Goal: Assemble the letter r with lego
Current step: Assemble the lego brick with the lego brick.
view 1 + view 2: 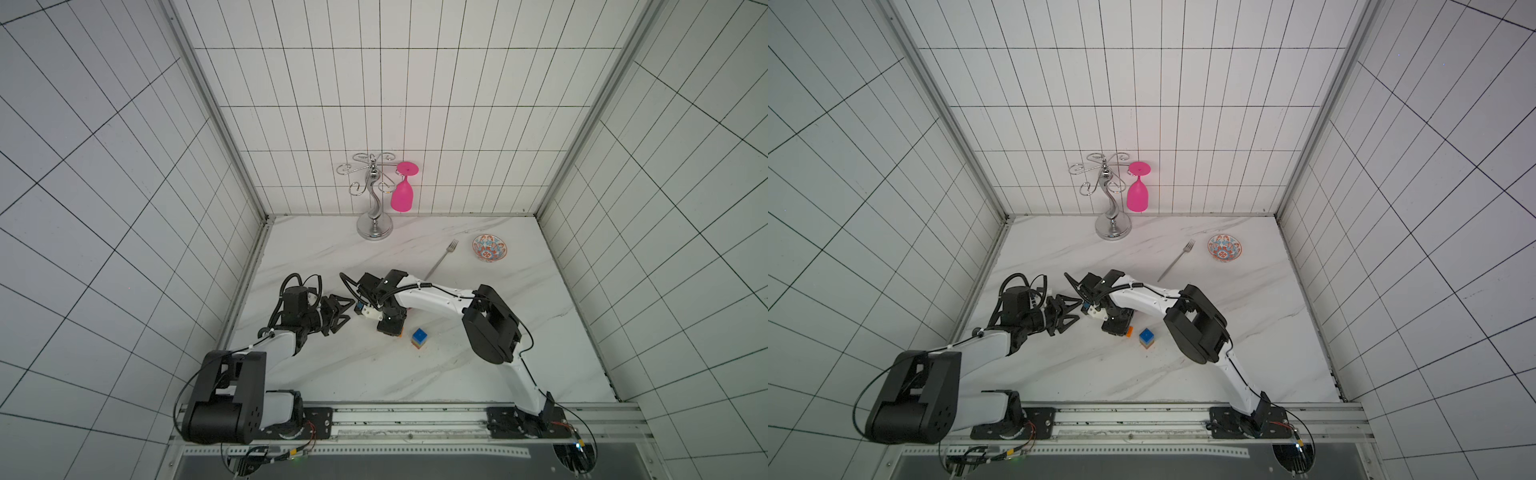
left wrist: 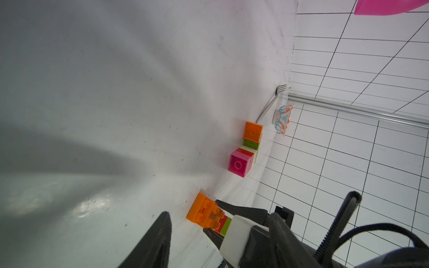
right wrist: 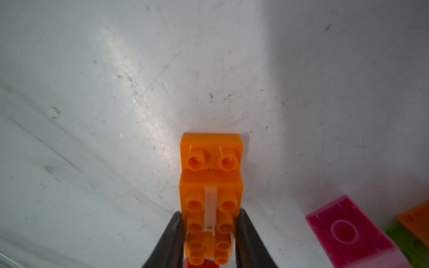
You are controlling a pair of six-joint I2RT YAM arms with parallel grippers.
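My right gripper [image 3: 211,239] points down at the table and is shut on a lego piece: a long orange studded brick [image 3: 211,162] with red and lime green bricks [image 2: 226,226] joined behind it. Its far end is at or just above the table. A second lego group lies close by on its side: a pink brick [image 2: 240,163], cream, green and an orange brick [image 2: 253,134]. The right arm hides this group in both top views. A small blue-topped stack [image 1: 419,337] stands to the right of the gripper. My left gripper [image 1: 348,315] hovers open and empty just left of the right one.
A fork [image 1: 442,259] and a patterned bowl [image 1: 489,247] lie at the back right. A chrome glass stand [image 1: 374,226] with a pink glass [image 1: 402,195] hanging on it is at the back wall. Tiled walls close in three sides.
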